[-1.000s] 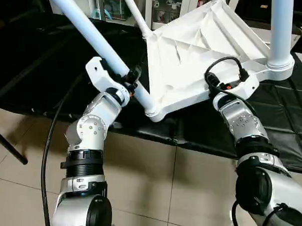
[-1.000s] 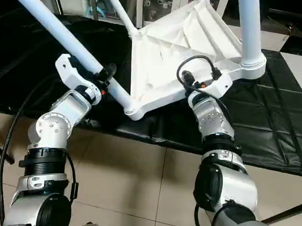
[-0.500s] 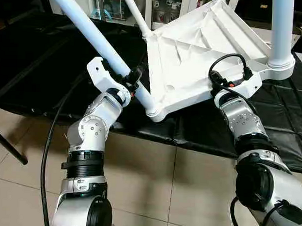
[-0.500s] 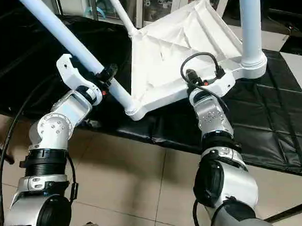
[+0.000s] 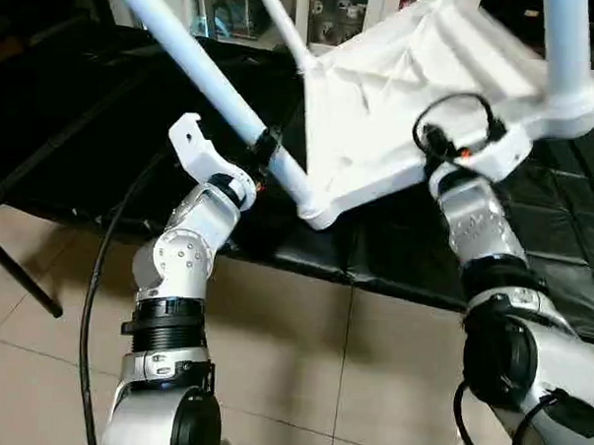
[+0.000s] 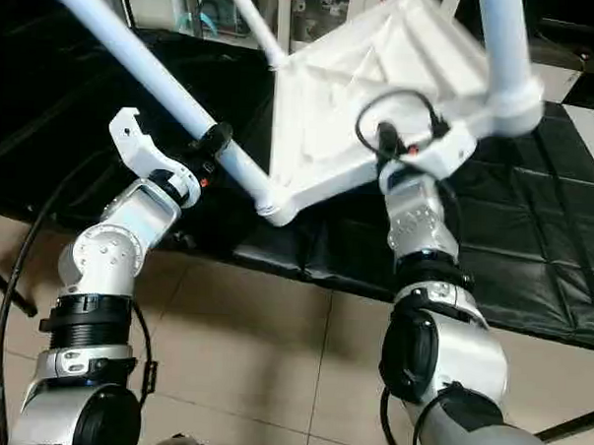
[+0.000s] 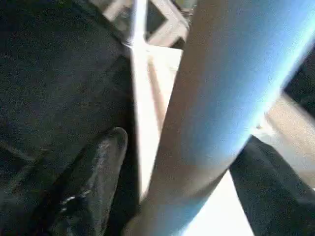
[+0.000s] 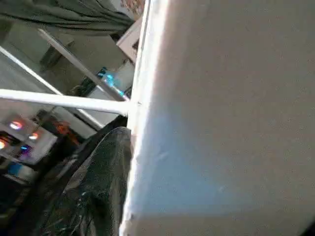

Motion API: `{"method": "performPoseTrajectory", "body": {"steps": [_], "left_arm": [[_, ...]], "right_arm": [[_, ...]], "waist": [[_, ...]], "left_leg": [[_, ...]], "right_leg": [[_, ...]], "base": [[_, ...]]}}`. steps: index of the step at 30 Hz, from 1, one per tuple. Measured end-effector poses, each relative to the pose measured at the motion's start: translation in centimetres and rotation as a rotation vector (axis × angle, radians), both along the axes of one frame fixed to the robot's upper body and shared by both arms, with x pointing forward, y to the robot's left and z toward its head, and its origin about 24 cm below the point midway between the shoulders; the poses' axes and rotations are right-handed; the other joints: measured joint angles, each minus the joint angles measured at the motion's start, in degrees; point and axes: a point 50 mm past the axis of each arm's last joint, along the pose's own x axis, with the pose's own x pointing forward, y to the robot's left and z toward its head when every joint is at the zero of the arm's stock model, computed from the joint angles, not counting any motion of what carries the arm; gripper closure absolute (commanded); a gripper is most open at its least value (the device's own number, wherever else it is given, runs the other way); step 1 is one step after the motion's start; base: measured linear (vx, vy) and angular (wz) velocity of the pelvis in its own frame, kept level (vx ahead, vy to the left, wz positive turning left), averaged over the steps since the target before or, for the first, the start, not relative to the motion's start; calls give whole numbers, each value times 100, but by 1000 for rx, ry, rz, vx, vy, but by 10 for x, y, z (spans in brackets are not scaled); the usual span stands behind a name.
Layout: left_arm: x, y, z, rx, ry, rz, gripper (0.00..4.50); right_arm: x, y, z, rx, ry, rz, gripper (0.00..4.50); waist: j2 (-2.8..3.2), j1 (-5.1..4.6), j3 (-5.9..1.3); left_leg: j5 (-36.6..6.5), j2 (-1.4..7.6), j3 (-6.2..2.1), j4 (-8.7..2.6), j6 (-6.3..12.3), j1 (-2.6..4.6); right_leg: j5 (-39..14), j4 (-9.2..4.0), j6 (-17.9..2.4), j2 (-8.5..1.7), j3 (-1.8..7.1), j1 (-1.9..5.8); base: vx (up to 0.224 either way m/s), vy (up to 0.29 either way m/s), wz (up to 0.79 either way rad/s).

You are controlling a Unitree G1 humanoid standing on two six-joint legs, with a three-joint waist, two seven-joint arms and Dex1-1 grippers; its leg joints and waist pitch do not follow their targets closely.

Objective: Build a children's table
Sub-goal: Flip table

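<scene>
Here, leg (image 5: 210,79) between left end effector (image 5: 264,147) fingers (image 7: 93,182)

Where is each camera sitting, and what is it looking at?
Left eye view: on the head, looking down at the tilted table top over both silver forearms.
Right eye view: beside it, the same scene from slightly to the side.
Left wrist view: on the left wrist, looking along a black finger at the leg between the left pincer's fingers.
Right wrist view: on the right wrist, close against the table top's white edge, with a black finger.
Shared: the left eye and left wrist views both show that slanting leg.
</scene>
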Motion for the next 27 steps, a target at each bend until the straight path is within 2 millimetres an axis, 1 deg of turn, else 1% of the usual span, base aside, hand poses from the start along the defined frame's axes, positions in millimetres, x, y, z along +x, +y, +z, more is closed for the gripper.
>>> {"method": "performPoseTrajectory", "body": {"steps": [4,8,10,13,16,19,21,27], "left_arm": [[-2,7,-6,35,10,34,68],[-9,21,-17,102,31,76,68],[-11,21,-19,134,32,76,68],[-12,15,-17,172,18,57,68],[-13,14,-13,212,-10,42,68],[-15,15,-13,249,-24,28,68],[-16,12,-13,285,-39,0,68],[-23,-2,4,514,-178,-149,68]], "right_arm": [[1,-4,13,-136,-31,-39,234],[0,-19,31,-310,-67,-124,239],[-1,-23,38,-389,-74,-164,241],[-2,-24,44,-463,-80,-201,249],[-3,-24,45,-526,-80,-215,251],[-3,-20,47,-587,-84,-210,252],[-2,-19,47,-624,-82,-201,253],[0,-10,50,-736,-84,-140,254]], "waist": [[-5,7,3],[-27,19,17],[-36,21,22],[-56,2,28],[-101,-48,43],[-110,-91,48],[-118,-112,49],[-142,-193,49]], "left_leg": [[8,-3,7,13,14,-8],[21,-8,25,15,37,-29],[25,-9,34,20,46,-41],[16,-10,40,43,62,-48],[15,-11,47,48,64,-49],[17,-7,50,49,60,-47],[19,-6,50,49,57,-45],[19,-8,50,52,58,-45]], "right_leg": [[2,1,4,-14,-4,5],[4,0,7,-35,-9,5],[5,-1,7,-42,-10,3],[8,-1,13,-48,-7,4],[26,-4,43,-52,-2,3],[38,-4,64,-51,-2,2],[41,-3,67,-51,-2,3],[42,-4,69,-52,2,6]], "base": [[0,0,0],[0,0,0],[0,0,0],[0,0,0],[0,0,0],[0,0,0],[0,0,0],[0,0,0]]}}
